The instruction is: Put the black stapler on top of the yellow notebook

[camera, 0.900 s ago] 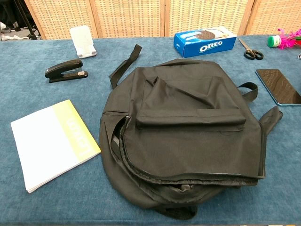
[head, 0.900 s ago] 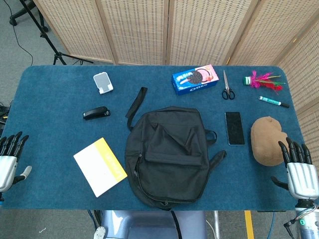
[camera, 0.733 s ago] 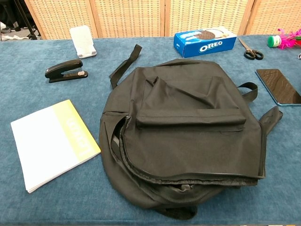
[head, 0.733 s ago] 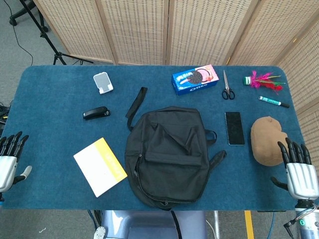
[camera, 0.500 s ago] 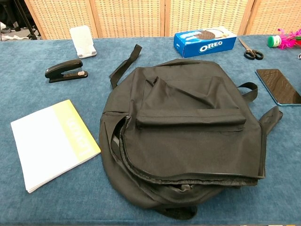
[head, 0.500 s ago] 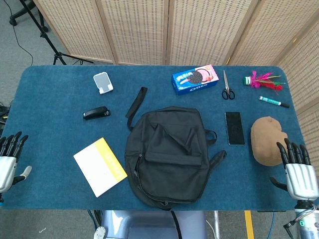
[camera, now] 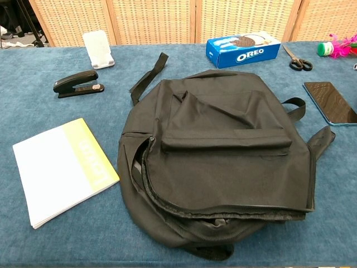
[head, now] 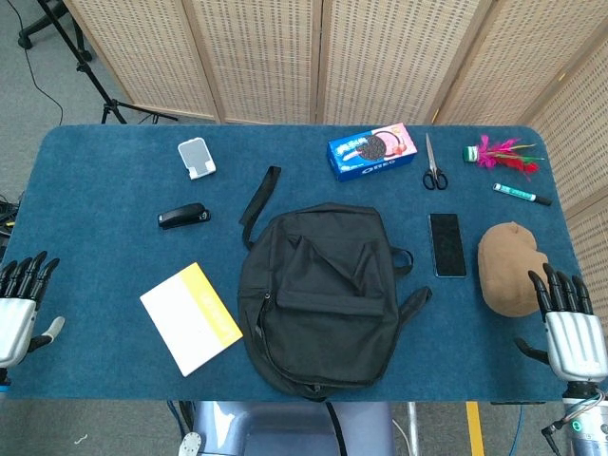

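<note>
The left hand [head: 17,309] sits at the near left edge of the table, its dark fingers [head: 28,276] straight and spread, its pale metal palm holding nothing. The right hand [head: 570,328] mirrors it at the near right edge, fingers likewise apart and empty, just beside a rounded brown lump [head: 509,268] with a soft, matte surface. Neither hand shows in the chest view.

Nearest the left hand lies the yellow notebook [head: 191,317], a flat rectangle turned at an angle, its cover mostly white with a yellow band along the spine side. Well beyond it, apart from it, rests the black stapler [head: 183,217], a glossy, low wedge with a metal strip showing under its arm in the chest view. Farther back stands a small white phone stand [head: 196,157] with rounded corners.

The table [head: 95,228] is covered in a blue, felt-like cloth. At its middle sprawls a black fabric backpack [head: 319,299], limp and creased, its zipper gaping along the near side and one strap [head: 258,204] trailing toward the back left. To its right lies a dark, glossy phone [head: 446,244]. Along the far edge are a blue cardboard Oreo box [head: 372,151], scissors [head: 433,166] with black handles, a shuttlecock [head: 499,155] with pink feathers, and a slim marker [head: 522,194].
</note>
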Motion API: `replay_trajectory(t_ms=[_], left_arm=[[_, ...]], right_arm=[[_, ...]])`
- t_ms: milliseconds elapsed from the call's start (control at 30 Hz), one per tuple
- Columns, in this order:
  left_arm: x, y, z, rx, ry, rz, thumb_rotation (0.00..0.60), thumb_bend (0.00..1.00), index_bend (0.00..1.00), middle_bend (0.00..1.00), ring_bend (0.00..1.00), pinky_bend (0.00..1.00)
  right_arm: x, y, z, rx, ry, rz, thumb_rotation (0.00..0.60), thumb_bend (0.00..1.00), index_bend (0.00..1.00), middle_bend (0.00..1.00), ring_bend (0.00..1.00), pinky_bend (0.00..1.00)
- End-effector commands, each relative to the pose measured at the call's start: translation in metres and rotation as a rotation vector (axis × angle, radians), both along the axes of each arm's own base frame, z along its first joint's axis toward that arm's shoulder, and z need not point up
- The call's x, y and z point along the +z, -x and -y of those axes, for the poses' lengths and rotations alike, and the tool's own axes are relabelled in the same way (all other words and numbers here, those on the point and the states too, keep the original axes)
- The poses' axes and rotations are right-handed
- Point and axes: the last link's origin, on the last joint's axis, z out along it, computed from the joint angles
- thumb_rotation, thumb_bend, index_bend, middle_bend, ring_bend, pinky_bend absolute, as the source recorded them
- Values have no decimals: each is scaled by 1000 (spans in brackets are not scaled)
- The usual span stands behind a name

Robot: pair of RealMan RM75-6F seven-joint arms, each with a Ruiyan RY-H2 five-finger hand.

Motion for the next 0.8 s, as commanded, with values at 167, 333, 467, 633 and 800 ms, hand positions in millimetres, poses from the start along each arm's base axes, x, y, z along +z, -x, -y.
replay_trajectory(t_ms=[167, 333, 467, 633, 800], left_arm=[[-2, -1, -1, -26, 4, 6, 600, 265, 0, 0, 0, 0], [0, -1, -2, -31, 0, 20, 600, 264, 0, 0, 0, 0], [-2, 0, -3, -23, 7, 18, 600, 264, 0, 0, 0, 0], [-5, -3, -7, -23, 22, -10, 600, 266, 0, 0, 0, 0], [-6, -10, -29, -29, 28, -7, 600, 266, 0, 0, 0, 0]], right_arm=[[0, 0, 0, 3, -1, 2, 600, 93, 0, 0, 0, 0], [-1, -1, 0, 12, -7, 1, 600, 92, 0, 0, 0, 0], [-2, -1, 0, 15, -17, 1, 600, 92, 0, 0, 0, 0], [-3, -1, 0, 18, -29, 2, 600, 91, 0, 0, 0, 0], [-4, -2, 0, 20, -34, 2, 600, 91, 0, 0, 0, 0]])
